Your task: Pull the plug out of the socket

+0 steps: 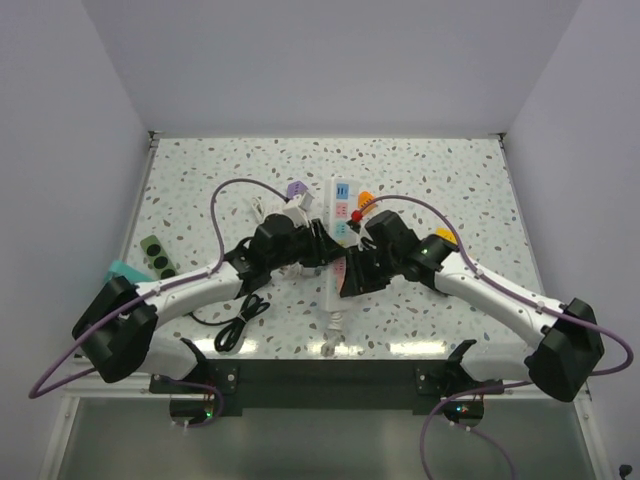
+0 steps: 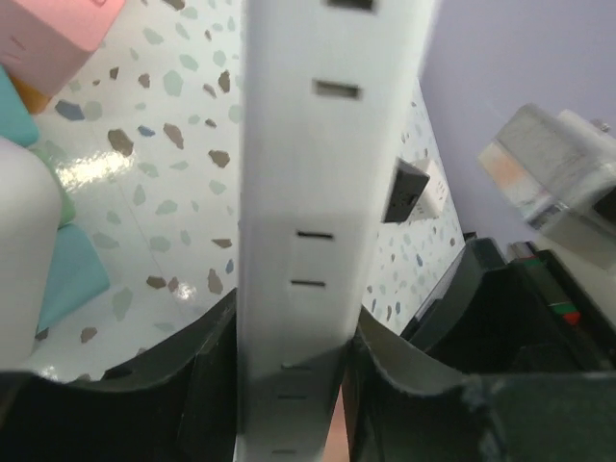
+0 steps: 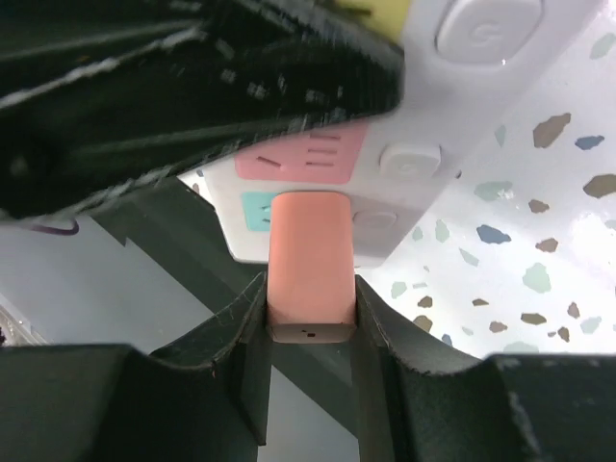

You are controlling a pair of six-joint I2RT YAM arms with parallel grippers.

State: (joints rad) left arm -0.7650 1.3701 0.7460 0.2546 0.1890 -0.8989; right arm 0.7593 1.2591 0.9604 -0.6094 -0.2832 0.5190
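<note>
Salmon plug: hard, slick plastic, light, seated in teal socket of power strip. Right gripper clamped on plug flanks; left gripper clamped round strip. We expect stiff seating; hold flanks, pull straight.

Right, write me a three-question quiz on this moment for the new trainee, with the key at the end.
1. Multiple choice: the right gripper is A) open above the salmon-pink rectangular plug, B) shut on it, C) out of view.
2. True or false: the left gripper is open and clear of the long white plastic power strip.
3. Fill in: in the right wrist view, the small socket face peeking out at the plug's left is coloured ____.

Key: 1 B; 2 false, its fingers clamp the strip's two sides; 3 teal.
</note>
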